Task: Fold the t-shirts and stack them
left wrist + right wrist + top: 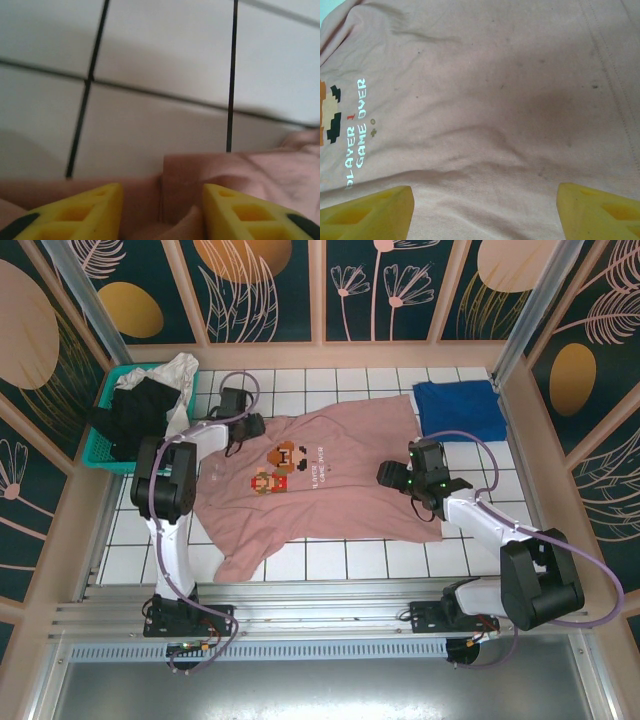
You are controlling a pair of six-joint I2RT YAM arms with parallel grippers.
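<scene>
My left fingers (80,215) are spread at the far left edge of the dusty-pink t-shirt (340,495), which lies flat on the worktop (330,560), and my right fingers (370,212) are spread over its right side.

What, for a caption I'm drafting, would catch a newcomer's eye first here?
The dusty-pink t-shirt lies spread across the white tiled table, pixel-art print up, with the left end effector and right end effector open at its sides. A folded blue t-shirt sits far right; a teal basket holding black cloth and white cloth stands far left.
</scene>
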